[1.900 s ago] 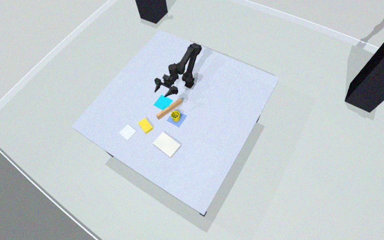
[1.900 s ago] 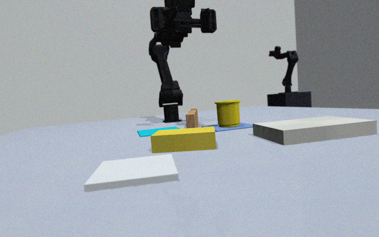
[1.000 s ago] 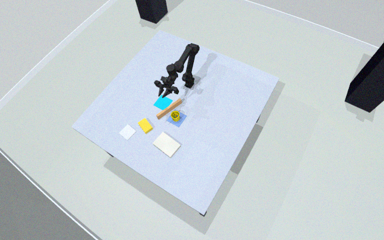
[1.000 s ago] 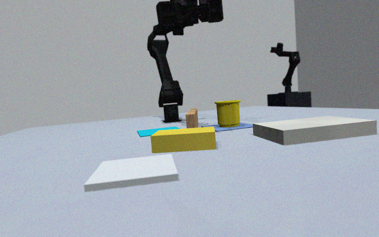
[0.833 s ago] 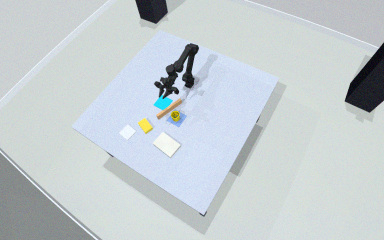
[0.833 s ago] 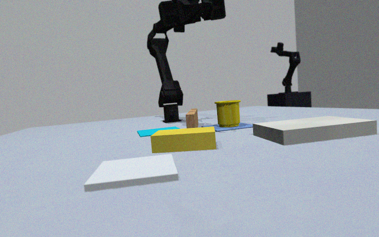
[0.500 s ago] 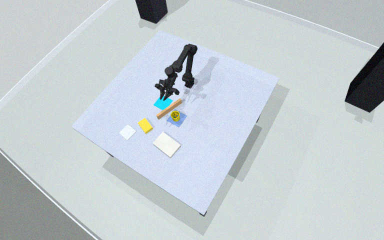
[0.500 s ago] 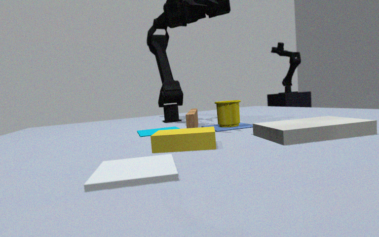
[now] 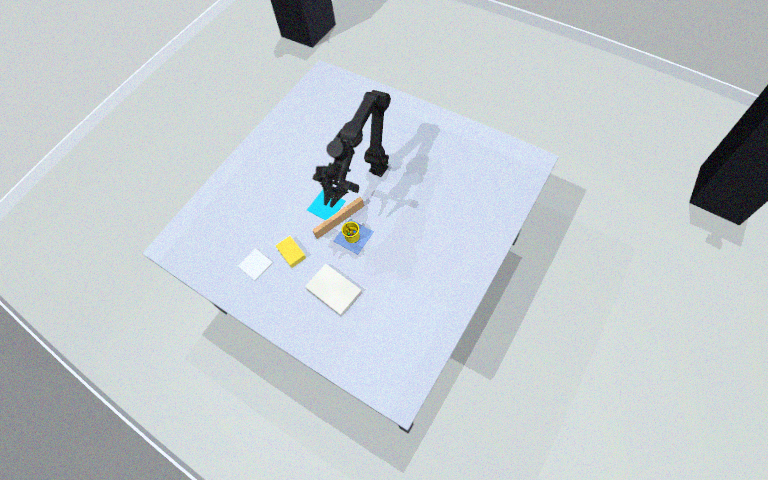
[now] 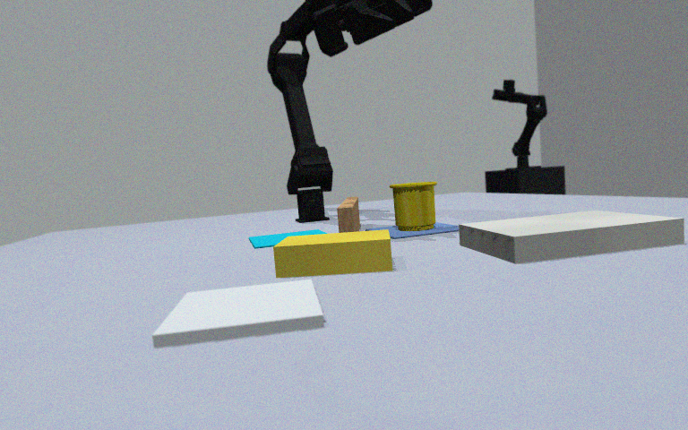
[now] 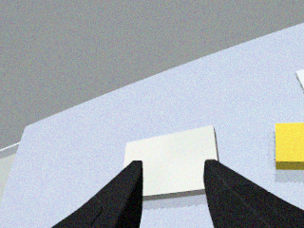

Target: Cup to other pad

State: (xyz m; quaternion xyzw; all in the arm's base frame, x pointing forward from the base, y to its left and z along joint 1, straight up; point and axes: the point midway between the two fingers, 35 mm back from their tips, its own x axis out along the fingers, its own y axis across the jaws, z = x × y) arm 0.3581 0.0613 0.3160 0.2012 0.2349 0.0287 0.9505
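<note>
On blue pad point(image 9: 363, 238) point(image 10: 446, 228), one upright yellow cup point(image 9: 353, 234) point(image 10: 415, 206), one part-open claw point(image 9: 330, 203) point(image 11: 173, 169)

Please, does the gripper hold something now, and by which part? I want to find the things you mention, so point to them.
Nothing is held: the gripper point(image 9: 331, 202) point(image 11: 173, 169) is partly open with a gap between its fingers, and the yellow cup point(image 9: 350, 229) point(image 10: 415, 208) stands on the blue pad point(image 9: 359, 245) point(image 10: 446, 228).

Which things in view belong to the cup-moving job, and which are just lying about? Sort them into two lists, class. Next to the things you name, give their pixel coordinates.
Part of the job:
- yellow cup point(image 9: 355, 238) point(image 10: 415, 209)
- marbles point(image 9: 350, 230)
- blue pad point(image 9: 357, 248) point(image 10: 400, 233), under the cup
- cyan pad point(image 9: 318, 210) point(image 10: 269, 239)
- gripper point(image 9: 331, 202) point(image 11: 173, 169)

Just lying about:
- wooden bar point(image 9: 334, 219) point(image 10: 348, 217), between the pads
- yellow block point(image 9: 289, 250) point(image 10: 331, 257) point(image 11: 290, 142)
- thin white slab point(image 9: 254, 264) point(image 10: 245, 303) point(image 11: 301, 77)
- thick off-white slab point(image 9: 333, 287) point(image 10: 558, 238) point(image 11: 171, 159)
</note>
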